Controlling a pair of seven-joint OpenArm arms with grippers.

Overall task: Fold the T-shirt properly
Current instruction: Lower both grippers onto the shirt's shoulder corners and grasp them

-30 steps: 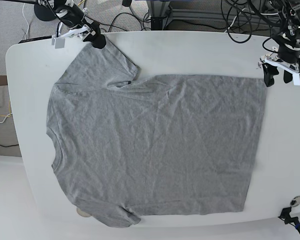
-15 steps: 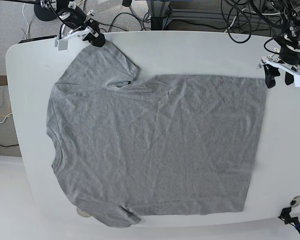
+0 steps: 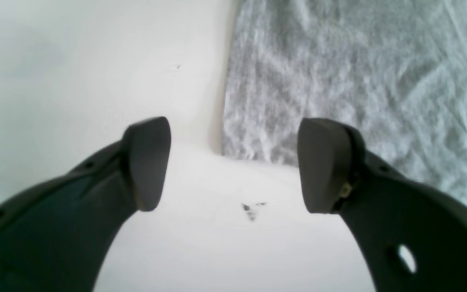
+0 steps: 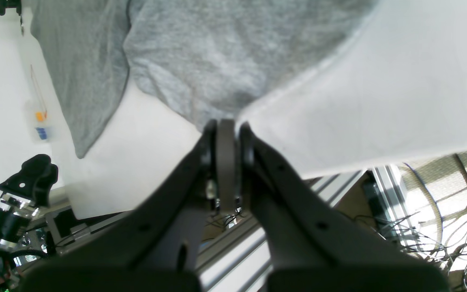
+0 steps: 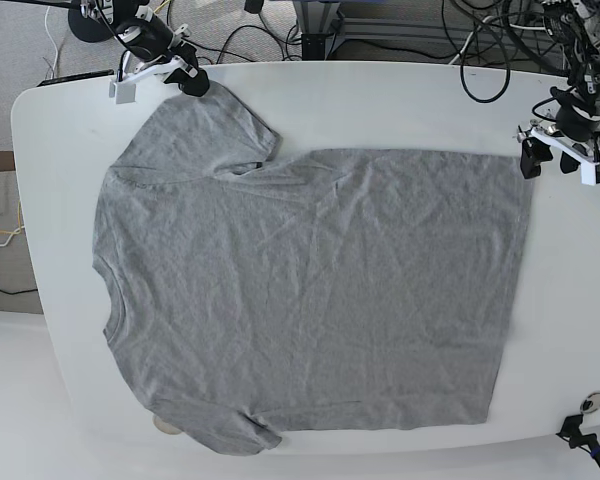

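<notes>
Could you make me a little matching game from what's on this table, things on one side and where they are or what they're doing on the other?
Things:
1. T-shirt
2. left gripper
3. right gripper
4. table

States:
A. jaws apart, above bare table just off the shirt's hem corner
B. white, round-cornered, bearing everything
C. grey, spread flat, wrinkled
D. jaws pressed together at the tip of a sleeve

Pairs: 1-C, 2-A, 3-D, 4-B
</notes>
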